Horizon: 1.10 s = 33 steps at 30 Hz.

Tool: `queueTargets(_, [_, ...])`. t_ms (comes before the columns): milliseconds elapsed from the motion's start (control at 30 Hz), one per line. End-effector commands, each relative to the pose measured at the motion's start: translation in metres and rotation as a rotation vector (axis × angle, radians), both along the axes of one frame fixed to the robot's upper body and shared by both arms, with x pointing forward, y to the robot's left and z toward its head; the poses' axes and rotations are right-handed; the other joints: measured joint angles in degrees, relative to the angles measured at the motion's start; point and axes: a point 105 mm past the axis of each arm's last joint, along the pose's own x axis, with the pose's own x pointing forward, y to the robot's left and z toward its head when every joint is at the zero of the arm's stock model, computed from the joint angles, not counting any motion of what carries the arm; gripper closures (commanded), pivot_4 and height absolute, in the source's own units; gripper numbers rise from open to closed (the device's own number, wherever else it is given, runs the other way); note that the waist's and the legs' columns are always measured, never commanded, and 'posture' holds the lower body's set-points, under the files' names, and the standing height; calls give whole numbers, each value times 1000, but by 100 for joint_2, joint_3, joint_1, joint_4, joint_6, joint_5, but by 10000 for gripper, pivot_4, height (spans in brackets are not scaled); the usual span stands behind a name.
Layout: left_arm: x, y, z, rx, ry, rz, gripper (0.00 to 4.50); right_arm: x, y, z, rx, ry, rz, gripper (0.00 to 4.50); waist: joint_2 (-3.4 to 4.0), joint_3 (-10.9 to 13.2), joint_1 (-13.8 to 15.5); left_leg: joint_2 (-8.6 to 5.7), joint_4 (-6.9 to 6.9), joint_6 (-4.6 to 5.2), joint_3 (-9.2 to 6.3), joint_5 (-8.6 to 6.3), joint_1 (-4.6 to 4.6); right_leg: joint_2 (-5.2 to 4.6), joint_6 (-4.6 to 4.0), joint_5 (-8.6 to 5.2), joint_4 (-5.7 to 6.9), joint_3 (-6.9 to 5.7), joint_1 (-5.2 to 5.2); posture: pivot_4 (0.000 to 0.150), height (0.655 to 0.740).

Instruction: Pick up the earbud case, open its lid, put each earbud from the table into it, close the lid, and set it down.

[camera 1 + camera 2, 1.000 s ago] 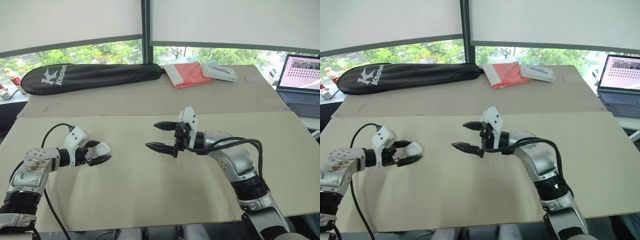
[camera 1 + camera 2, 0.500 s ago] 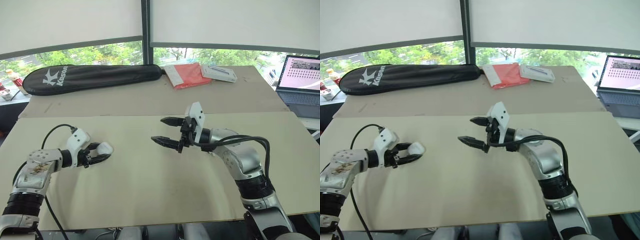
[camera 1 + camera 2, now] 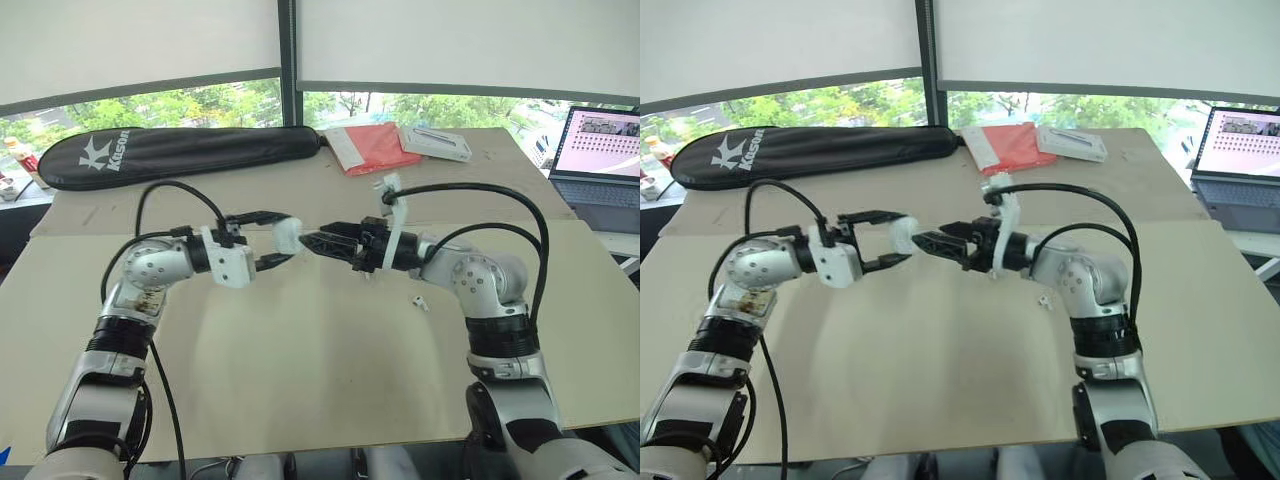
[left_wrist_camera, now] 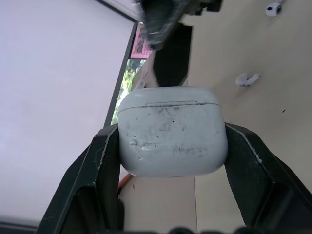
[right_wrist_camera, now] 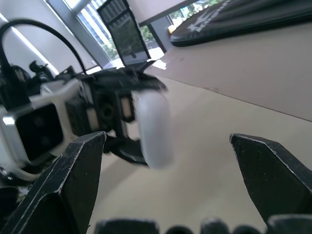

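Snugly in claw, scuffed rounded case

The white plastic case looks smooth yet scuffed with dark marks. The beige surface is matt board; the black bag is cloth.

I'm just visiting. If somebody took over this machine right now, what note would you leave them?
The left gripper is shut on the earbud case, held above the table, lid shut.
The right gripper is open, its tips close in front of the case.
One earbud and a second earbud lie on the table.
Done: case picked up.
Left: open the lid, load both, close it, set it down.
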Motion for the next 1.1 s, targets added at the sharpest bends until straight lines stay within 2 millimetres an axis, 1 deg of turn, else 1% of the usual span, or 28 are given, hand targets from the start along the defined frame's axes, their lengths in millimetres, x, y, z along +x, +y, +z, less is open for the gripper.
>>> queueTargets(33, [0, -2, 18, -17, -96, -26, 19374, -5, 2, 15, 23, -32, 14, 0, 0, 0, 5, -1, 1, 2, -3, 0, -3, -2, 3, 0, -3, -2, 0, 1500, 7400])
queueTargets(133, [4, -2, 20, -39, -95, -16, 19374, -7, 6, 11, -7, -40, 18, 0, 0, 0, 14, -5, 7, 26, -3, -14, -8, -10, 19, 1, -6, -2, 1, 1500, 7400])
queueTargets(367, [3, -8, 24, -38, -134, -49, 19374, 2, 11, 4, -40, -39, -34, 0, 0, 0, 10, -6, 12, 14, -3, -7, -19, -10, 33, 5, -25, -5, 1, 1500, 7400])
queueTargets(500, [3, -10, 25, -38, -148, -55, 19374, 4, 14, 3, -52, -41, -40, 0, 0, 0, 5, -7, 11, 14, -2, -7, -22, -10, 37, 7, -33, -6, 1, 1500, 7400])
queueTargets(633, [4, -11, 27, -40, -157, -56, 19374, 6, 15, -3, -84, -51, -47, 0, 0, 0, 3, -6, 11, 14, -2, -7, -22, -9, 38, 8, -35, -6, 1, 1500, 7400])
queueTargets(833, [4, -12, 27, -37, -162, -59, 19374, 12, 14, 0, -65, -51, -76, 0, 0, 0, 3, -6, 11, 14, -2, -7, -22, -9, 39, 8, -36, -6, 1, 1500, 7400])
queueTargets(867, [4, -12, 27, -36, -162, -59, 19374, 13, 14, 1, -58, -50, -79, 5150, 0, 0, 3, -6, 11, 14, -2, -7, -22, -9, 39, 8, -36, -6, 1, 1500, 7400])
queueTargets(900, [4, -12, 26, -36, -161, -59, 19374, 13, 14, 1, -54, -49, -81, 8030, 0, 0, 3, -6, 11, 13, -2, -6, -23, -9, 39, 8, -36, -6, 1, 1500, 7400])
queueTargets(1000, [3, -13, 27, -35, -159, -62, 19374, 14, 14, 3, -44, -47, -87, 18604, 0, 0, 1, -6, 11, 13, -2, -6, -23, -8, 39, 9, -36, -6, 1, 1500, 7400])
queueTargets(1033, [3, -13, 27, -35, -159, -62, 19374, 14, 14, 3, -41, -45, -87, 23121, 0, 0, 1, -5, 11, 13, -2, -6, -22, -8, 39, 9, -36, -6, 1, 1500, 7400])
queueTargets(1067, [3, -13, 27, -36, -158, -62, 19374, 14, 14, 3, -40, -44, -86, 25371, 0, 0, 1, -6, 10, 13, -2, -6, -22, -8, 39, 9, -36, -6, 1, 1500, 7400])
queueTargets(1100, [4, -13, 27, -37, -158, -62, 19374, 14, 14, 3, -39, -44, -85, 29017, 0, 0, 1, -5, 11, 12, -2, -6, -23, -8, 39, 9, -36, -6, 1, 1500, 7400])
